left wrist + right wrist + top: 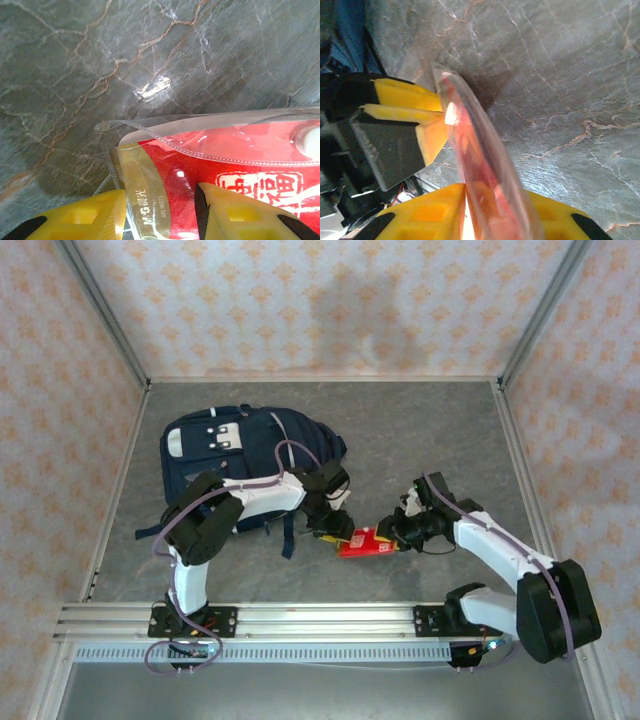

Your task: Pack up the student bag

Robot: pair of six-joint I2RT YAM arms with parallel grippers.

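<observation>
- The left arm (262,495) is showing white shells between black joint housings.
- The right arm (500,552) is wearing the same white and black.
- Lilac cables (293,447) are running along both arms.
- Black base plates (190,620) are carrying each arm.
- The left gripper (160,212) and the right gripper (495,212) are showing yellow fingers (85,220) with black trim and square moulded recesses.

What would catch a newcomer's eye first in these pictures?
A bright red packet in a clear sleeve, pinched between the left hand and the right hand above the near middle of the table. Behind it to the left lies the big navy student bag, flat on the grey marbled top.
</observation>
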